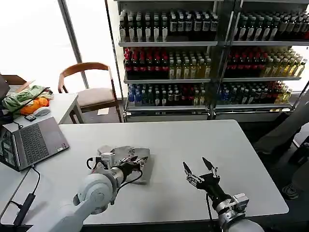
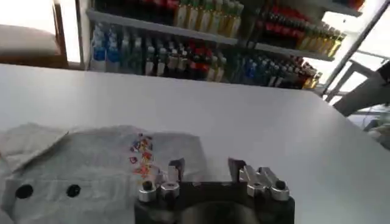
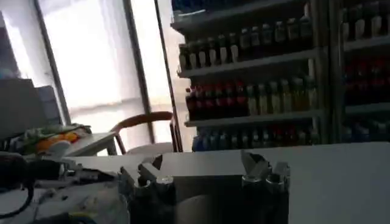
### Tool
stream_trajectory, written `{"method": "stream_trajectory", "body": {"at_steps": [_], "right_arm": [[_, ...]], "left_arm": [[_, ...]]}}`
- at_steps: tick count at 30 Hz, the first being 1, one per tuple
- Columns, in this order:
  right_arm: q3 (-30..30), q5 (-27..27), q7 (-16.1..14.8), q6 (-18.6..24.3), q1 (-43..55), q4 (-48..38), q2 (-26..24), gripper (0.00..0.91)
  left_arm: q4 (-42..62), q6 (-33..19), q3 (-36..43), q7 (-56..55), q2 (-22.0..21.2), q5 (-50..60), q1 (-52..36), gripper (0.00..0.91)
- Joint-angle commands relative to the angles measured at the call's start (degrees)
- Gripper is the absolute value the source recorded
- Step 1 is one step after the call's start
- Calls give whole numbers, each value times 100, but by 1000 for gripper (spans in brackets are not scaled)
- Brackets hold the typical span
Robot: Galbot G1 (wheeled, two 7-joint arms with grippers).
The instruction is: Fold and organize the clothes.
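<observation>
Broadly, the white tabletop (image 1: 193, 145) is seen to carry one grey shirt (image 1: 126, 162), already gathered into a compact folded bundle near its front-left part; its buttoned placket and small coloured print are shown in the left wrist view (image 2: 91, 164). Folding of this garment is judged largely done, with squaring up or stacking possibly left. The left end effector (image 1: 141, 164) is held over the bundle's right edge, fingers spread apart and nothing gripped. The right end effector (image 1: 199, 169) is poised above bare tabletop, well apart from the shirt, fingers splayed and empty.
</observation>
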Motion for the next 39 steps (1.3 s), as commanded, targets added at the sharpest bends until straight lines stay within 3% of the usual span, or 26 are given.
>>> {"method": "stream_trajectory", "body": {"at_steps": [1, 4, 9, 15, 22, 30, 39], "right_arm": [[-449, 1235, 333, -666, 950, -238, -130, 907], [-883, 1640, 555, -811, 1463, -483, 47, 907], [-1770, 2411, 1125, -1239, 2453, -968, 418, 907], [-2675, 2491, 1191, -1472, 3294, -1742, 778, 907], [-3062, 2538, 1315, -1485, 3565, -2301, 1208, 907], [-3119, 2483, 1580, -1439, 3605, -2751, 1566, 907], [-3149, 2283, 1426, -1330, 3617, -3113, 1779, 907]], "left_arm": [[-627, -4, -698, 65, -50, -655, 241, 907], [-572, -5, -1246, 341, 109, -413, 354, 907], [-390, -136, -2331, 1461, 357, 984, 749, 907], [-87, -622, -3677, 2026, 298, 1767, 1295, 907], [-418, -771, -4379, 2143, 257, 1750, 2095, 907], [-610, -796, -4658, 2091, 192, 1599, 2283, 907], [-659, -797, -4719, 2033, 141, 1490, 2361, 907]]}}
